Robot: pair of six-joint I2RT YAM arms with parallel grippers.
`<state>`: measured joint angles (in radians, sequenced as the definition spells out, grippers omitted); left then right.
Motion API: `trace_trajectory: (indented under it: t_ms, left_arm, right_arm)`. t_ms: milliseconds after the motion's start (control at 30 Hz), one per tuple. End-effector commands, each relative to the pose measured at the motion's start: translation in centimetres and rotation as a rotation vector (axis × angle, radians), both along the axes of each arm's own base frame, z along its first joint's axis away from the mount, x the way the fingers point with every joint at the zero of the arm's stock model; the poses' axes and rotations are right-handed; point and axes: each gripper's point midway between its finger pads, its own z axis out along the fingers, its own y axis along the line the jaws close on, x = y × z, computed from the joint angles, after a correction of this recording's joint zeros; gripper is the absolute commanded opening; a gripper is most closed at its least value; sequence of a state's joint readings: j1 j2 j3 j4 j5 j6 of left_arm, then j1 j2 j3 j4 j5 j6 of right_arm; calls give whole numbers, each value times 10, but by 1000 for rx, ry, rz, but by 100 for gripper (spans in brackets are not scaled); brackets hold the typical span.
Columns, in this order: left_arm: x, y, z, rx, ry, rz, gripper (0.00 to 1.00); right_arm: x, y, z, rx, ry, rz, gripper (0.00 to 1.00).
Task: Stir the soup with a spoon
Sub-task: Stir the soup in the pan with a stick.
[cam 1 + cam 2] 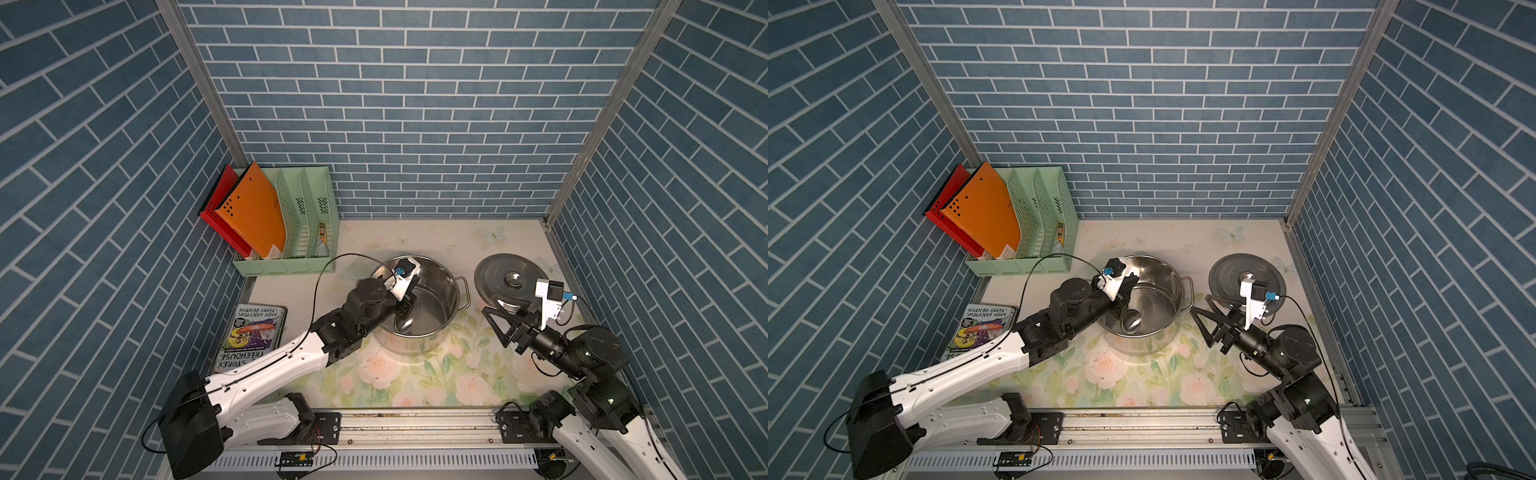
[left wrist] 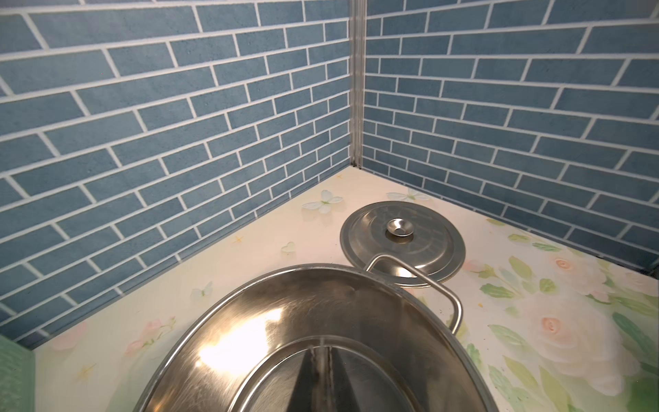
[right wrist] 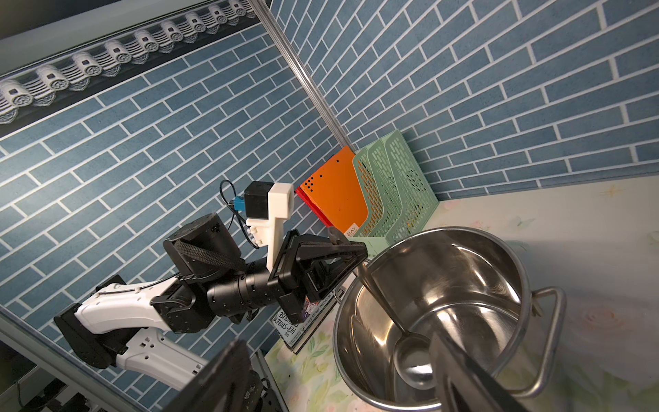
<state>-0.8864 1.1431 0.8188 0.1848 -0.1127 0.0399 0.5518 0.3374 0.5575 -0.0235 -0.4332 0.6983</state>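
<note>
The spoon (image 3: 413,356) stands in the pot (image 3: 463,271), my left gripper (image 3: 361,250) pinching its handle. My right wrist view shows its bowl; my left wrist view does not. My right gripper (image 1: 494,328) is spread

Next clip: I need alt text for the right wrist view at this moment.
The left hand grips the handle of a steel spoon whose bowl sits low inside an uncovered stainless-steel pot with no soup visible. Behind stands a green file organizer holding an orange folder, against blue brick-pattern walls.
</note>
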Motion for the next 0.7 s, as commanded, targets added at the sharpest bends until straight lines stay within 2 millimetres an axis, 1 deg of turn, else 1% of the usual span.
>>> trace_trajectory:
  t_ms: [0, 67, 133, 200, 300, 500, 667]
  left_arm:
    - [19, 28, -1, 68, -16, 159, 0]
    - [28, 39, 2, 62, -25, 219, 0]
    - [38, 46, 6, 55, -35, 263, 0]
    - [48, 43, 11, 38, -46, 275, 0]
    - [57, 27, 14, 16, -56, 244, 0]
    - [79, -10, 12, -10, -62, 182, 0]
    - [92, -42, 19, -63, -74, 113, 0]
  right_arm:
    - [-5, -1, 6, 12, -42, 8, 83]
    - [-5, -1, 6, 12, -42, 7, 83]
    - [-5, -2, 5, 13, -40, 5, 83]
    - [-6, -2, 5, 15, -39, 5, 83]
    - [-8, -4, 6, 19, -39, 2, 83]
    - [-13, -10, 10, 26, -46, -12, 83]
    - [-17, -14, 11, 26, -45, -18, 83]
